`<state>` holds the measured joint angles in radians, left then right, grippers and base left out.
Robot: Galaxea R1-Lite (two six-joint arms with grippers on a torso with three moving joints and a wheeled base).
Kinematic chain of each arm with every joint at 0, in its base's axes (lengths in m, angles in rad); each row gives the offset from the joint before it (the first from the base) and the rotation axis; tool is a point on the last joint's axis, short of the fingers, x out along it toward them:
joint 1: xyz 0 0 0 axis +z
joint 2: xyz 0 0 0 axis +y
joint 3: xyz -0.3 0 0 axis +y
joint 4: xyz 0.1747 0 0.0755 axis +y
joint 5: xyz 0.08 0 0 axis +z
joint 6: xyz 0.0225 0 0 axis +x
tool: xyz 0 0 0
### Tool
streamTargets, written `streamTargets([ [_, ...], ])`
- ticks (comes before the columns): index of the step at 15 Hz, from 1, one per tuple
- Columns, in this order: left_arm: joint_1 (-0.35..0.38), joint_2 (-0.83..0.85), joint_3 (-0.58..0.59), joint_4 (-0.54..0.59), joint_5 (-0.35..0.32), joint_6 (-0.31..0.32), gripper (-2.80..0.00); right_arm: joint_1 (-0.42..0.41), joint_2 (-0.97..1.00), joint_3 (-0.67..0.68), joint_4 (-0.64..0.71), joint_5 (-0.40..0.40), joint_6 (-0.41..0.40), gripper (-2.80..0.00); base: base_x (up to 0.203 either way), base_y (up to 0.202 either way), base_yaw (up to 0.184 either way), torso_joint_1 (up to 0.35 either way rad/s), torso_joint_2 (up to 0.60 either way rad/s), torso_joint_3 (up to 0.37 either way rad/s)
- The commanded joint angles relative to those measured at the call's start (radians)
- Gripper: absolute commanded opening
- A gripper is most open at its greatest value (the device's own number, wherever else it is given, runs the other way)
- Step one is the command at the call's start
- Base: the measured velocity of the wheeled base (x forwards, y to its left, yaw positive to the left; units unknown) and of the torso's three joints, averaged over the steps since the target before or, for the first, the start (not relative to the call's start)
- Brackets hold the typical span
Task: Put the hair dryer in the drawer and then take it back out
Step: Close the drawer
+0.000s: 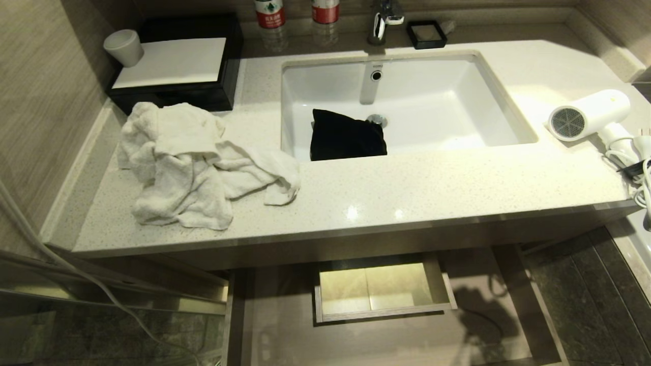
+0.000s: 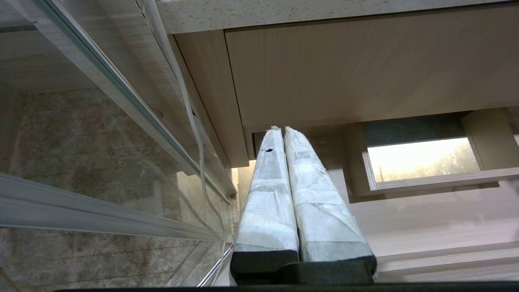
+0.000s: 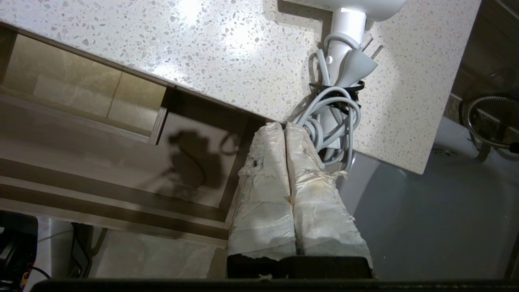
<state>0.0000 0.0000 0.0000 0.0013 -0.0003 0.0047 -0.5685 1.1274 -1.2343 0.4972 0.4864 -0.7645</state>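
1. We've got the hair dryer (image 1: 590, 120) lying on its side at the far right end of the speckled countertop (image 1: 386, 193), well to the right of the sink (image 1: 432, 101). Its round mesh grille faces the sink, and the handle points toward the counter's front-right corner.
2. The cord (image 3: 334, 121) is bundled up with a black tie right by the handle, the plug prongs sticking out beside it. The bundle sits at the counter's edge.
3. The drawer (image 1: 386, 305) is pulled out below the counter, under the sink. We can see the boxed rectangular notch inside it, and no dryer in there.
4. Our right gripper (image 3: 284, 125) is out of the head view, but its wrist camera shows it at the counter's front edge, just beside the cord bundle. The taped fingers are pressed flat together with nothing between them. Whether the tips actually touch the cord we can't tell.
5. Our left gripper (image 2: 280, 129) hangs low by the cabinet's left side, near the glass panel (image 2: 81, 154). Fingers are pressed together too, holding nothing.
6. Other stuff on the counter: a crumpled white towel (image 1: 198, 162) on the left, and a black cloth (image 1: 346, 137) sitting in the sink.
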Motion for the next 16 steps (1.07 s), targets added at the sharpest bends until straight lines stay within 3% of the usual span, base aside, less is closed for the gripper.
streamTargets([
  [1,0.0,0.0,0.002,0.0,0.0,0.0,-2.8,0.006,0.002,0.002,0.007,0.003,-0.004,-2.8,0.0,0.0,0.0,0.0,0.0,0.0],
  [4,0.0,0.0,0.001,0.0,0.0,0.0,-2.8,0.009,-0.008,0.017,0.002,0.008,0.001,-2.8,0.0,0.0,0.0,-0.103,0.04,-0.074],
  [16,0.0,0.0,0.002,0.0,0.0,0.0,-2.8,0.007,-0.023,0.037,-0.002,0.001,-0.004,-2.8,0.0,0.0,0.0,-0.288,0.05,-0.23],
])
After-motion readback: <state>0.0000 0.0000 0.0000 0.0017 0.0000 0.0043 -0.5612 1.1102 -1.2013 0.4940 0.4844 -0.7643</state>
